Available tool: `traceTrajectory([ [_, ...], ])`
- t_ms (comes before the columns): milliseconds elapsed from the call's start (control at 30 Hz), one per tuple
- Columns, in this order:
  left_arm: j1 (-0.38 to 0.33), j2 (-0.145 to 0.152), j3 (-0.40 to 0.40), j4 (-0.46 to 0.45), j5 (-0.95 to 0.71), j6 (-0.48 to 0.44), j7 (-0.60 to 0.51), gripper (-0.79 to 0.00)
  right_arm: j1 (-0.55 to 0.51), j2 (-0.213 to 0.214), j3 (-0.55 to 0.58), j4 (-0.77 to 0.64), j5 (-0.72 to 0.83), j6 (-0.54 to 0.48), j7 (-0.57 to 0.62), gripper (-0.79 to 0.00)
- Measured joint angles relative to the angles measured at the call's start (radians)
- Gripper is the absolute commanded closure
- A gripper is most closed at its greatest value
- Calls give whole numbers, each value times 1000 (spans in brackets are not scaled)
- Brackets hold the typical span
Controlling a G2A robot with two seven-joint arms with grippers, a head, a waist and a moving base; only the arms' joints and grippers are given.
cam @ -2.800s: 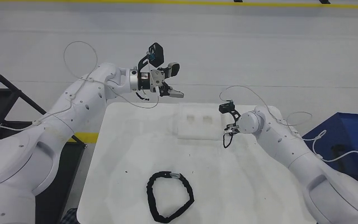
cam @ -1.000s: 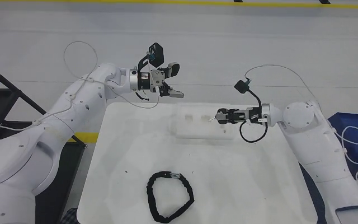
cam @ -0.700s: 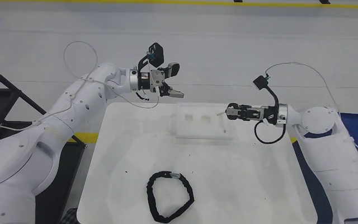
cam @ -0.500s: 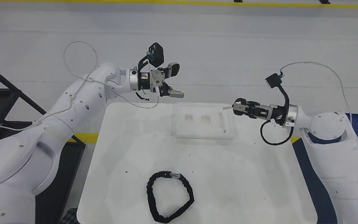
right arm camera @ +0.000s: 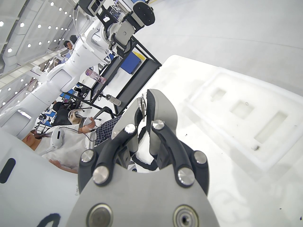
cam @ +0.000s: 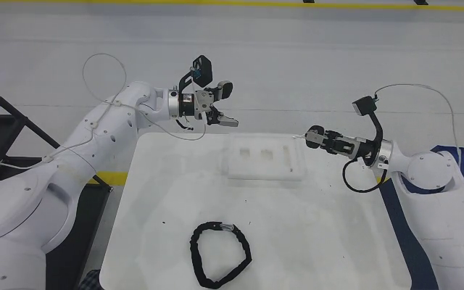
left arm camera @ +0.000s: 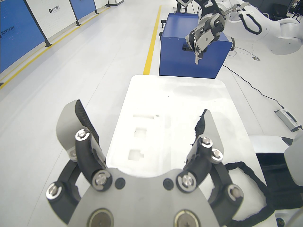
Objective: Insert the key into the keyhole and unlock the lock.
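Note:
A small silver key sticks out of my right gripper, which is shut on it in the air just off the far right corner of the white foam tray. The left wrist view shows that key hanging blade-down from the right gripper. Its edge shows between the right fingertips. The black chain lock, with a silver lock body, lies looped near the table's front edge. My left gripper hovers open over the table's far left edge, with nothing between its fingers.
The foam tray has several hollow recesses and sits at the back middle of the white table. A blue cart stands beyond the table on the right arm's side. Part of the chain shows at the lower right of the left wrist view.
My right arm has drawn the key out of the foam tray, raised it and swung away to the right. The left arm and the chain lock have stayed put.

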Motion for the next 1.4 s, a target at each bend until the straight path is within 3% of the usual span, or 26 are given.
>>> traceTrajectory([
  [300, 2, 0, -1, -2, 0, 1, 0, -785, 0, 0, 0, 0, 0, 0, 0, 0],
  [567, 108, 21, -25, -79, 17, 0, -14, -785, 0, 0, 0, 0, 0, 0, 0, 0],
  [767, 193, 60, -58, -177, 154, 0, 89, -785, 0, 0, 0, 0, 0, 0, 0, 0],
  [1067, 346, 135, -109, -342, 558, 0, 394, -785, 0, 0, 0, 0, 0, 0, 0, 0],
  [1200, 379, 153, -86, -365, 706, 0, 452, -785, 0, 0, 0, 0, 0, 0, 0, 0],
  [1400, 377, 157, -7, -343, 782, 0, 469, -785, 0, 0, 0, 0, 0, 0, 0, 0],
])
